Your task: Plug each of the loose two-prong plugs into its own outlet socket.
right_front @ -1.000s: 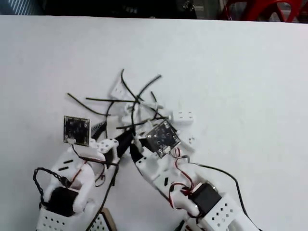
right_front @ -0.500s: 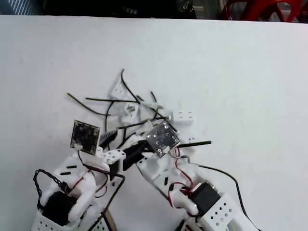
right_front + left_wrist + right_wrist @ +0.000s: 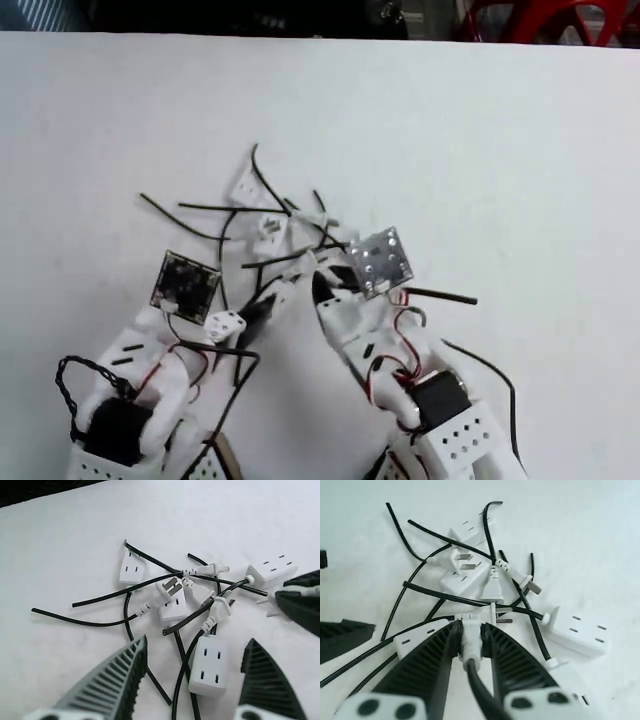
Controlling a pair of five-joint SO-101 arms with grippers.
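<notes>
Two-prong plugs (image 3: 209,570) and outlet sockets (image 3: 247,187) are lying in one tangle with their black cords (image 3: 190,207), near the middle of the white table (image 3: 520,150), just ahead of both arms. The left gripper (image 3: 196,645) is hanging at the near edge of the heap with its jaws spread wide, gripping nothing. The nearest socket (image 3: 207,672) is showing between them, lying flat with its slots facing up and its long axis running away from the wrist.

The right gripper (image 3: 470,625) is pinching a held plug (image 3: 470,642) between pressed-in jaws. Its long axis is running along the jaws, cord end toward the wrist and front end pointing away at the heap. It is sitting just beside the end of a crosswise socket (image 3: 417,634); whether its prongs are touching that socket I cannot tell. An upturned plug (image 3: 167,591) is resting on another socket, its two prongs tilting upward. From above, a straight cord (image 3: 440,296) is sticking out sideways from under the right arm.

Compared with a second earlier, the right arm is sitting farther to its right, its wrist board is covering a socket that was lying bare there, and the straight cord is reaching farther out. The left arm is sitting in about the same place.
</notes>
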